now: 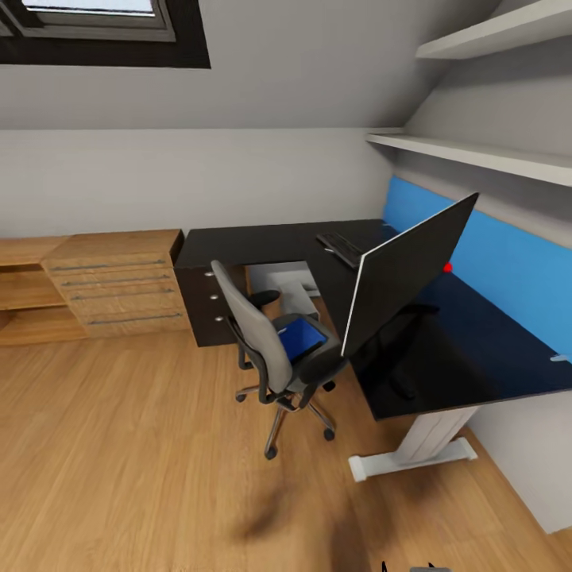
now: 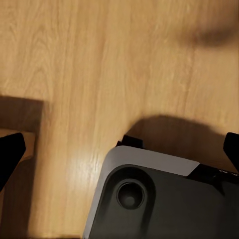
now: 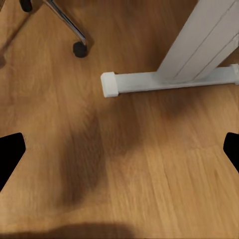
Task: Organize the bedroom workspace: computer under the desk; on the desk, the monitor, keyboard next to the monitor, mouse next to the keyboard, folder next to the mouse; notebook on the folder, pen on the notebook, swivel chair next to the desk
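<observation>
The desk (image 1: 254,238) wraps the room's right corner, black-topped with a blue back panel. On it the monitor (image 1: 405,278) stands at an angle, and the keyboard (image 1: 342,247) lies behind it. Under the desk stands the light grey computer (image 1: 294,294). The swivel chair (image 1: 266,342) is in the desk's inner corner with the blue folder (image 1: 302,338) on its seat. The mouse, notebook and pen are out of view. My left gripper (image 2: 119,152) is open over bare floor and my own base (image 2: 159,204). My right gripper (image 3: 119,152) is open above the floor near the desk's white foot (image 3: 164,79).
A light-wood dresser (image 1: 119,282) stands against the back wall left of the desk. White wall shelves (image 1: 477,151) hang over the desk's right wing, and a skylight (image 1: 95,24) is at upper left. A chair castor (image 3: 79,49) lies near the desk foot. Wood floor (image 1: 119,461) stretches in front.
</observation>
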